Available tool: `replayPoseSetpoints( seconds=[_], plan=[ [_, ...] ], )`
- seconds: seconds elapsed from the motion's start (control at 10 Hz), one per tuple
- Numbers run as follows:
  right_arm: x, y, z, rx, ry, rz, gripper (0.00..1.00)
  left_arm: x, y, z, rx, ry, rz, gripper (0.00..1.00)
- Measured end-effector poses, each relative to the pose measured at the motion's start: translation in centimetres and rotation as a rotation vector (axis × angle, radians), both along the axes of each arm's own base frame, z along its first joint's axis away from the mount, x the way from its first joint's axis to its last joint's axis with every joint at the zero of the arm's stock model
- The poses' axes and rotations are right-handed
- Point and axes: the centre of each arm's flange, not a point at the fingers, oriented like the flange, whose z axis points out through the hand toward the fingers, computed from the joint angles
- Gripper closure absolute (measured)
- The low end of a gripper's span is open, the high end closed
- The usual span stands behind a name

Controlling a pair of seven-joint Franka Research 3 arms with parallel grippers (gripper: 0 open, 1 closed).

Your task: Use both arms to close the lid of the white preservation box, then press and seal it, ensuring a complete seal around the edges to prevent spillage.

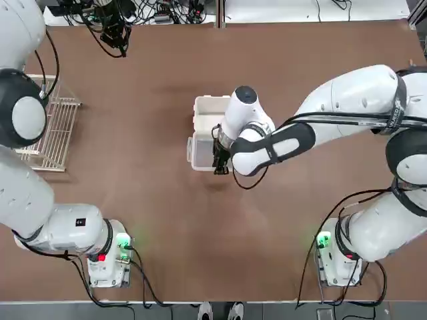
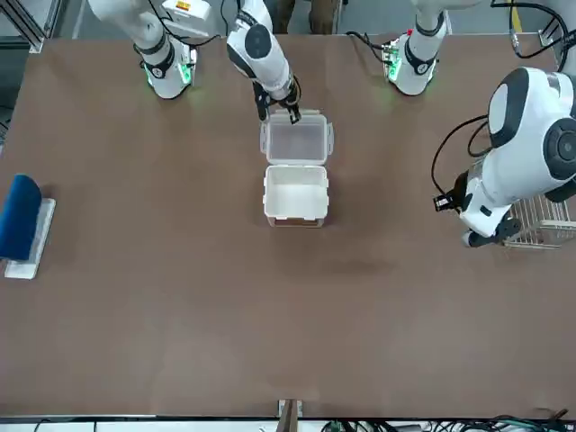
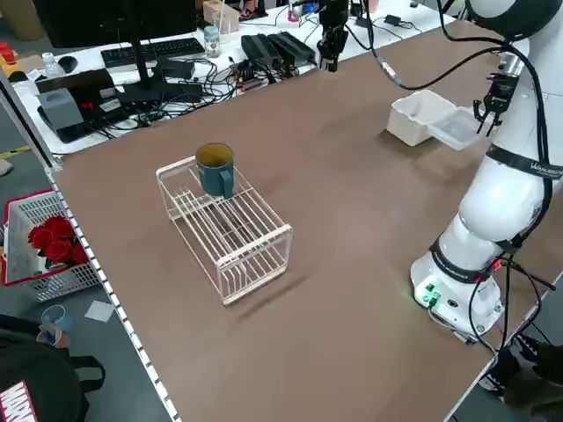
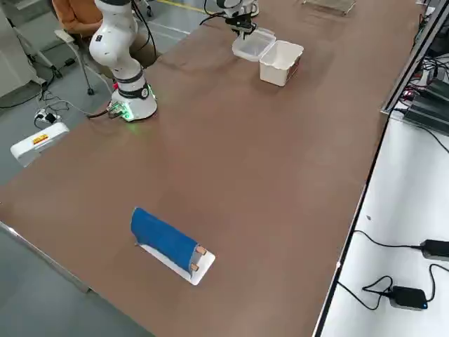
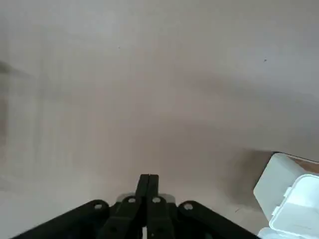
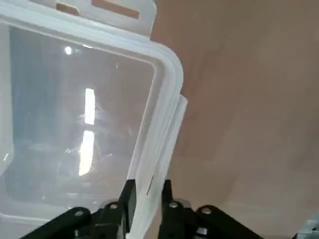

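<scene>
The white preservation box (image 1: 208, 110) stands open mid-table, its body (image 2: 295, 193) pale and empty. The lid (image 2: 294, 141) lies flat on the table on the side nearer the arms' bases, still joined to the box. My right gripper (image 1: 220, 160) is down at the lid's outer edge. In the right wrist view its fingers (image 6: 124, 196) sit on either side of the lid's rim (image 6: 154, 149), open around it. My left gripper (image 5: 148, 178) hangs shut high above bare table, well to the left of the box (image 5: 291, 196), holding nothing.
A white wire rack (image 3: 224, 224) with a teal mug (image 3: 215, 167) on top stands at the table's left side, under the left arm (image 1: 20, 113). A blue-topped tray (image 2: 20, 220) lies far out at the right. Cables (image 1: 113, 27) crowd the far edge.
</scene>
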Motion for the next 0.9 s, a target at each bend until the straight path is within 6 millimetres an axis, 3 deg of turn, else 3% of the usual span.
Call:
replayPoseSetpoints(
  seconds=[0.6,0.9],
  plan=[
    [0.8,0.0,0.5,-0.013,0.025,-0.035,0.88,0.0,0.5,0.1,-0.018,0.005,0.017,0.99],
    [2.0,0.4,2.1,-0.036,0.062,-0.043,0.88,0.0,0.0,0.2,-0.075,0.012,0.037,0.99]
  ],
)
